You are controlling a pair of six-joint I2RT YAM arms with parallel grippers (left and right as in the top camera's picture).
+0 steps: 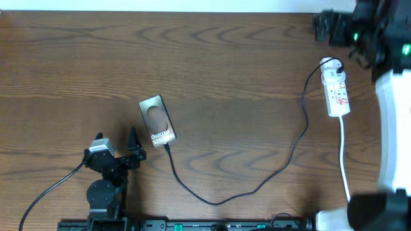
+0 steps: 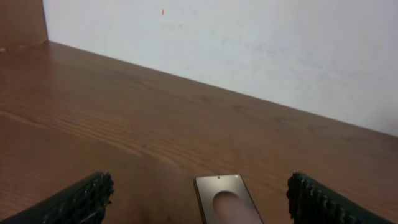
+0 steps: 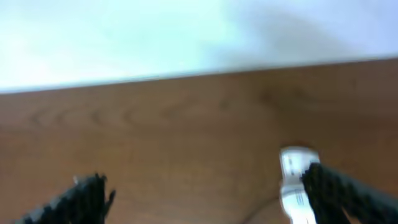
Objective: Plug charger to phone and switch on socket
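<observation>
The bronze phone [image 1: 157,120] lies face up left of centre, "Galaxy" lettering toward me. It also shows in the left wrist view [image 2: 227,200]. The black charger cable [image 1: 257,189] runs from the phone's near end in a long loop to the white socket strip [image 1: 338,91] at the far right. Its plug tip [image 1: 166,147] touches the phone's bottom edge. My left gripper [image 1: 117,142] is open and empty just in front of and left of the phone [image 2: 200,190]. My right gripper [image 1: 323,26] is open and empty, above the table beyond the strip. The right wrist view, blurred, shows the strip [image 3: 293,183] by the right finger [image 3: 205,202].
The strip's thick white cord [image 1: 343,154] runs toward the front right edge. A white wall [image 2: 249,56] stands at the table's far edge. The right arm's white body [image 1: 392,128] runs along the right side.
</observation>
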